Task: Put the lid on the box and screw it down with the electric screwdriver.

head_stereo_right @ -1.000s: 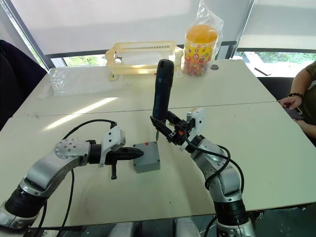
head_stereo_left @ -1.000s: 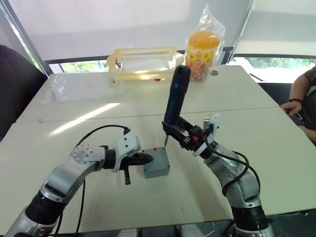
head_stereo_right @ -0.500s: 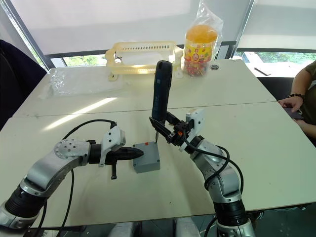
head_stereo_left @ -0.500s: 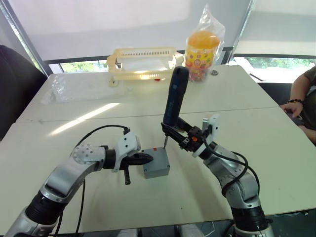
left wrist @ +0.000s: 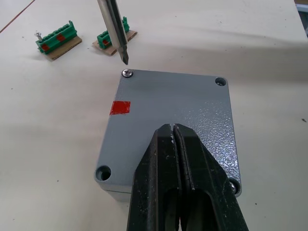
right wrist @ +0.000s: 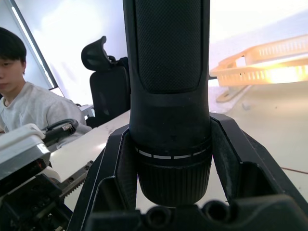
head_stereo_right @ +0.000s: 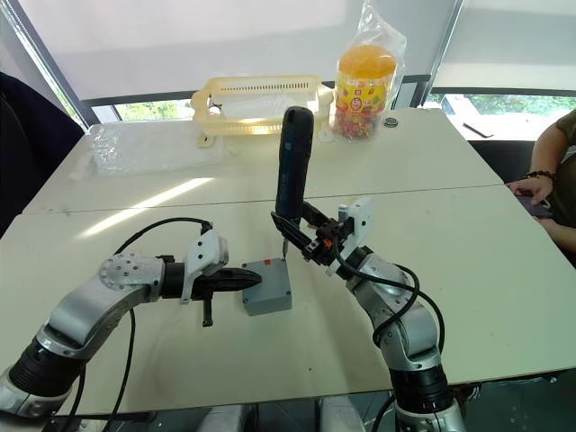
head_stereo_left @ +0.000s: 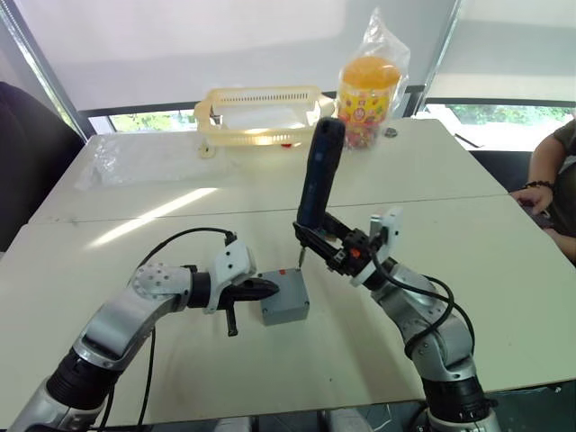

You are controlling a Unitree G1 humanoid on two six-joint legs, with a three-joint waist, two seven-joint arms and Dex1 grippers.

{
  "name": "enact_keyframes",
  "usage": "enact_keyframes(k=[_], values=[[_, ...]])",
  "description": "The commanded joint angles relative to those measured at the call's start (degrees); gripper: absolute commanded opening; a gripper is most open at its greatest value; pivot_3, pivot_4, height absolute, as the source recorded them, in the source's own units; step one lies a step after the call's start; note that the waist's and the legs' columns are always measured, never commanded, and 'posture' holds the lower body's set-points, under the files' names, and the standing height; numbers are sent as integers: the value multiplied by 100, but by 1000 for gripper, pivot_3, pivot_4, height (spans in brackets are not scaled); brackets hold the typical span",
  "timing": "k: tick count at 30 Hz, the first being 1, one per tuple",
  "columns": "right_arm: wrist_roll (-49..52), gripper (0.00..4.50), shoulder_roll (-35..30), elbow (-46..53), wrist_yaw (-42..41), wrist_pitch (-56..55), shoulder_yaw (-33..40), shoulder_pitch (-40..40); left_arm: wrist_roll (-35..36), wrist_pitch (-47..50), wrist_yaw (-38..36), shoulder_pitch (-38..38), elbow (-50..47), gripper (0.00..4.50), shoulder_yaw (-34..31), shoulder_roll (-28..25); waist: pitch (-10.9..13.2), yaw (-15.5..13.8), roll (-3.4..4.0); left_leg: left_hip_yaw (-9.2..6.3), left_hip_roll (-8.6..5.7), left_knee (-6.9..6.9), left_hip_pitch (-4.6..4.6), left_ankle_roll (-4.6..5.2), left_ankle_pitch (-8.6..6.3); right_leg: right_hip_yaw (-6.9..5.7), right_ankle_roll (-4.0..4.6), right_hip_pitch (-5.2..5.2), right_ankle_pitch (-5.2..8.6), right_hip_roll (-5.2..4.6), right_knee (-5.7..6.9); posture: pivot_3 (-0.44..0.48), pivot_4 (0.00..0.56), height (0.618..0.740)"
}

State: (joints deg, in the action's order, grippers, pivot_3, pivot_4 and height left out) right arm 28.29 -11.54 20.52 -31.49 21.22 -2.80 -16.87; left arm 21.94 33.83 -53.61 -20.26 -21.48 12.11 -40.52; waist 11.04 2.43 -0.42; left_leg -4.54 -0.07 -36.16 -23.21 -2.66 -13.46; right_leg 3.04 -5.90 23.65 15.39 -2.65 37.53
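Left eye: your box [head_stereo_left: 285, 301] sits on the bench [head_stereo_left: 180, 225] between the two arms, lid [head_stereo_left: 283, 290] already seated on top. Left end effector [head_stereo_left: 266, 289] has its fingers pressed together, tips over the lid's left part. Right end effector [head_stereo_left: 315, 239] is clamped on the electric screwdriver [head_stereo_left: 319, 175], held near upright, bit just above the box's far corner. Far side of the bench: a yellow basket [head_stereo_left: 261, 115], contents hard to read, and a bagged orange-lidded jar [head_stereo_left: 369, 90] of coloured sweets

Right eye: same layout. A person's arm [head_stereo_right: 540, 184] rests at the bench edge on your right

Left wrist: fingers [left wrist: 168, 173] closed with nothing between them, over the lid. Red square mark [left wrist: 120, 107] on the lid. Screwdriver bit tip hovers just above a screw [left wrist: 127, 73] in one corner hole. Two green terminal blocks [left wrist: 57, 42] lie beyond the box

Right wrist: black screwdriver barrel held between both fingers. A person in a light shirt [right wrist: 19, 96] sits behind, next to a black chair [right wrist: 108, 82]
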Motion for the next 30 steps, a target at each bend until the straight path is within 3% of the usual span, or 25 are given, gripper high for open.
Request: enact_keyframes(k=[1, 30], values=[[134, 1763, 22, 420, 19, -82, 15, -128, -102, 16, -13, 79, 87, 0, 30, -33, 0, 0, 0, 0, 0, 0, 0, 0, 0, 0, 0, 0, 0, 0, 0, 0, 150, 740], [-146, 1763, 22, -48, -175, -414, -137, 2, -117, -14, 33, 91, 103, 0, 0, -52, 0, 0, 0, 0, 0, 0, 2, 0, 0, 0, 0, -2, 0, 0, 0, 0, 150, 740]])
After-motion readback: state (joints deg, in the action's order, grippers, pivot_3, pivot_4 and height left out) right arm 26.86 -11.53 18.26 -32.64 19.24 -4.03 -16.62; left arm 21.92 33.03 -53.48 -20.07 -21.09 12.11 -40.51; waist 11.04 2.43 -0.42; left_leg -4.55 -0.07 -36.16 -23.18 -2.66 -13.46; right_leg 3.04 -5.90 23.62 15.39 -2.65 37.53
